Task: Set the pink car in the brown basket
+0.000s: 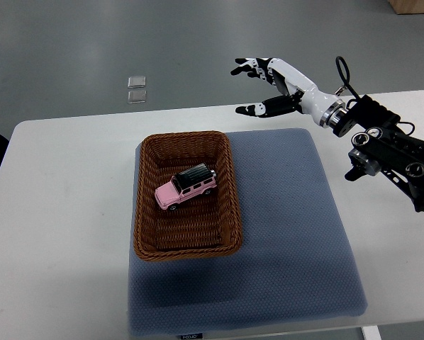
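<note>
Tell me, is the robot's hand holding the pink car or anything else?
Nothing is held. The right hand is open and empty, up beyond the brown basket. The pink car sits inside the basket.

No text, label, brand, number or sign can be read with certainty anywhere in the top view. A small light tag (190,336) is seen at the near edge of the blue-grey mat (297,241), and some print appears to be carried on it, but the letters are too small and blurred to be made out.
</note>
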Robot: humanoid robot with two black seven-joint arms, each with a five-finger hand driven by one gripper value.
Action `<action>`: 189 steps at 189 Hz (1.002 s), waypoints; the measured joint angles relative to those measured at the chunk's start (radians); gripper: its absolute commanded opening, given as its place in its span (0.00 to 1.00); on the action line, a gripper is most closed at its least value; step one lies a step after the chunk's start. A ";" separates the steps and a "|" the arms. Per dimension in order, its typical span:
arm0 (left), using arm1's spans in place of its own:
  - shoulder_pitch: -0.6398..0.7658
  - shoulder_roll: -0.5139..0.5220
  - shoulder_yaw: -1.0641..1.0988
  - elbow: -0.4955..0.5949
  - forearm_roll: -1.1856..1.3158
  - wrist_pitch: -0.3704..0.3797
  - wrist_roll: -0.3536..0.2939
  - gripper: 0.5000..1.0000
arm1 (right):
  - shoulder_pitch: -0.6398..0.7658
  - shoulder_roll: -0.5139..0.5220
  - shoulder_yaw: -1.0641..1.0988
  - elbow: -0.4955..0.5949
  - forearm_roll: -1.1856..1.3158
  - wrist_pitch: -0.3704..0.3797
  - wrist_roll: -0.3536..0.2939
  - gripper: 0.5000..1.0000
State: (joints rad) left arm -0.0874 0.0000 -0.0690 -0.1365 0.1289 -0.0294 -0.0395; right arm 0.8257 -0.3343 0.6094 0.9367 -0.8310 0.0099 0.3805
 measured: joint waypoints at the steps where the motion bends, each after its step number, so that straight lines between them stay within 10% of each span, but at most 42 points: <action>1: 0.000 0.000 0.000 0.000 0.000 0.000 0.000 1.00 | -0.003 -0.001 0.004 0.000 0.006 -0.001 -0.002 0.81; 90: 0.000 0.000 0.002 -0.002 0.000 0.000 0.000 1.00 | -0.117 -0.017 0.104 -0.053 0.533 -0.154 -0.048 0.81; 189: -0.001 0.000 0.003 0.001 -0.002 0.000 0.000 1.00 | -0.122 -0.040 0.101 -0.063 0.599 -0.149 -0.196 0.82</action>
State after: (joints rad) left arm -0.0879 0.0000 -0.0659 -0.1353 0.1270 -0.0289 -0.0394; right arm 0.7042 -0.3740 0.7100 0.8734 -0.2316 -0.1390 0.1841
